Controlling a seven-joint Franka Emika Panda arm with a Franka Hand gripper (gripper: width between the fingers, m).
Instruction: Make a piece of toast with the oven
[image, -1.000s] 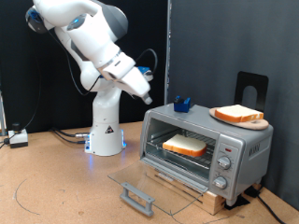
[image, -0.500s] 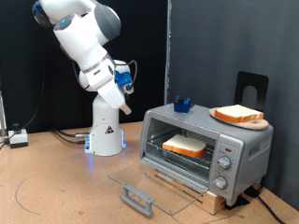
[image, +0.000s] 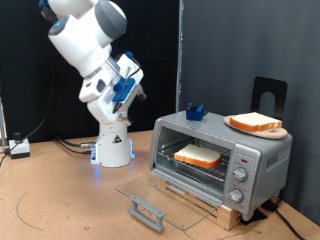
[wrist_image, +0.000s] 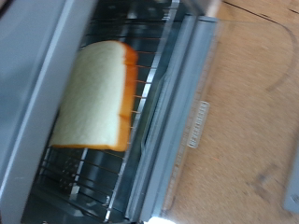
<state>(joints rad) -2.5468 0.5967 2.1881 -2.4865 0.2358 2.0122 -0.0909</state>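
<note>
Pale white bread slice with tan crust (image: 198, 154) lies flat on wire rack inside boxy silver-grey toaster oven (image: 262, 160), glass door (image: 160, 197) dropped open. Gripper (image: 133, 73) raised well apart at exterior view's left; jaw state unreadable. Likely light, soft, crushable; best pinched gently at crust edge. Second slice (image: 253, 122) on oven top.

Wrist view motion-blurred; boxy silver-grey toaster oven (wrist_image: 177, 112) cut off by frame edges. Exterior view: tool (image: 124, 82) too small, fingers' spacing unreadable. Small blue object (image: 193, 110) atop oven unidentifiable.
</note>
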